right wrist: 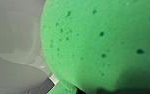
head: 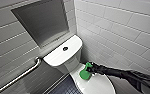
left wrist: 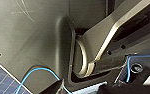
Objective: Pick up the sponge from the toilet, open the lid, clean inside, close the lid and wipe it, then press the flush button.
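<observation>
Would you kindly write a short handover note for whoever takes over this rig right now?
Right gripper: shut on the small bright green soft sponge, holding it against the white oval plastic lid near its rear end.
Left gripper: state cannot be judged.
Lid is down on the white glossy ceramic toilet; the small dark round flush button sits centred on the tank top.
Done: sponge picked up; inside cleaning cannot be confirmed.
Left: at least the lid wipe and the flush.

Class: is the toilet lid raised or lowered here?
Lowered. The lid lies flat as a smooth white oval below the tank, and the sponge sits on its rear part.
</observation>
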Controlling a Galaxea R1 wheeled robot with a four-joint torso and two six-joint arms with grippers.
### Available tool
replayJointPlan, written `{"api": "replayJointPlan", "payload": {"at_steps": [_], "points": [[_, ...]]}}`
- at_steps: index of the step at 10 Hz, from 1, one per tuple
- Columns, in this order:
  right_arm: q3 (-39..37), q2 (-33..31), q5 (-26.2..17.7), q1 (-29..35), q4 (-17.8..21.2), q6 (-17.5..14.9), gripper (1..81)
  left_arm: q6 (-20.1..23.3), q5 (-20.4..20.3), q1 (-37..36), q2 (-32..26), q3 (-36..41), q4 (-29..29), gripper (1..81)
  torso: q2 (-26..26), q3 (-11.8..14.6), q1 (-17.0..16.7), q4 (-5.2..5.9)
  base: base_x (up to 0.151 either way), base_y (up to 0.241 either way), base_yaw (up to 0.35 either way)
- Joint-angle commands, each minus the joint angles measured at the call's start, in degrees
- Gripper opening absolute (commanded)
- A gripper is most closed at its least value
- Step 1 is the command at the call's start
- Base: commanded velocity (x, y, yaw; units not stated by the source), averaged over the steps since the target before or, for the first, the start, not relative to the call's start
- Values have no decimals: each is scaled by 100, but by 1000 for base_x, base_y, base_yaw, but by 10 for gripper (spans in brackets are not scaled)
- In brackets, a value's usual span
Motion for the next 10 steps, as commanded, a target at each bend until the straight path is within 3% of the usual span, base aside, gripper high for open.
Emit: {"api": "replayJointPlan", "payload": {"at_steps": [1,5,10], "points": [[-269,153,963,540,383,882,10,8,466,71,-77,39,-62,811,0,0,0,0,0,0,0],[-559,-5,1256,48,366,1156,10,8,466,80,-76,39,-71,811,0,0,0,0,0,0,0],[-675,-496,2380,-1051,323,1148,10,8,466,141,-77,48,-62,811,0,0,0,0,0,0,0]]}}
